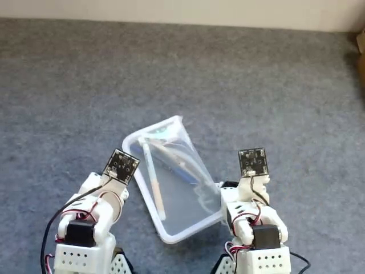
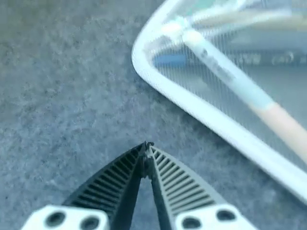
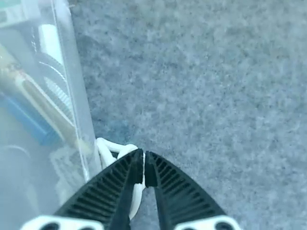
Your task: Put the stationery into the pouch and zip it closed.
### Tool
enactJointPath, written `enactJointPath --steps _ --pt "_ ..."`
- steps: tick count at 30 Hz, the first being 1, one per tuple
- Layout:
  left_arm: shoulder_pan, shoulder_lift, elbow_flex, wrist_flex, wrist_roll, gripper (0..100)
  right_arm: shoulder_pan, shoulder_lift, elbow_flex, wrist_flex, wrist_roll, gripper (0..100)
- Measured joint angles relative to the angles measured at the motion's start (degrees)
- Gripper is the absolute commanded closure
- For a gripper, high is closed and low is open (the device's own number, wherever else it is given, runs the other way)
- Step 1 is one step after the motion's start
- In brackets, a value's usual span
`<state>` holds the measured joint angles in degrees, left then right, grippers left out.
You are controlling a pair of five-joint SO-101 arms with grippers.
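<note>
Writing: nothing legible. In the left wrist view dark print runs along the tan-barrelled pen (image 2: 225,79) and along a darker strip behind it, both too blurred to read. The green item (image 1: 163,133) at the pouch's far end carries a label, also unreadable.

Pouch (image 1: 181,214): clear, with a white edge and rounded corners. It lies flat on the grey carpet (image 1: 85,85) between the two arms. Its long axis runs diagonally, with the far end skewed toward the left arm's side and the near end toward the right arm's base.

Contents lie roughly along that axis. The tan-barrelled pen sits by the long edge on the left arm's side, white end far and tan end near. The blue pen (image 1: 183,169) is beside it, toward the right arm's side and tilted a bit more across the pouch.

Left hand (image 2: 146,149): fingers together with nothing between them. It is over bare carpet near the pouch's far rounded corner, apart from the edge.

Right hand (image 3: 143,157): fingers together, clamped on the white zip pull (image 3: 114,147). A white strand passes between the fingers, and the loop sticks out at the tips, right against the pouch's long edge toward its near end.
</note>
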<state>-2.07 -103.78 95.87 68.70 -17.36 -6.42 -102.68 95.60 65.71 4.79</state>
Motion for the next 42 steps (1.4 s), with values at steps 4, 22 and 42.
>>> enactJointPath --steps 4,22,42 --pt "0.0 0.0 0.0 4.84 0.0 99 0.0 0.0 0.0 0.0 0.0 99.4" --pt "0.0 0.0 0.0 7.12 0.0 99 0.0 0.0 0.0 0.0 0.0 99.4" --pt "0.0 0.0 0.0 7.12 0.0 99 0.0 0.0 0.0 0.0 0.0 99.4"
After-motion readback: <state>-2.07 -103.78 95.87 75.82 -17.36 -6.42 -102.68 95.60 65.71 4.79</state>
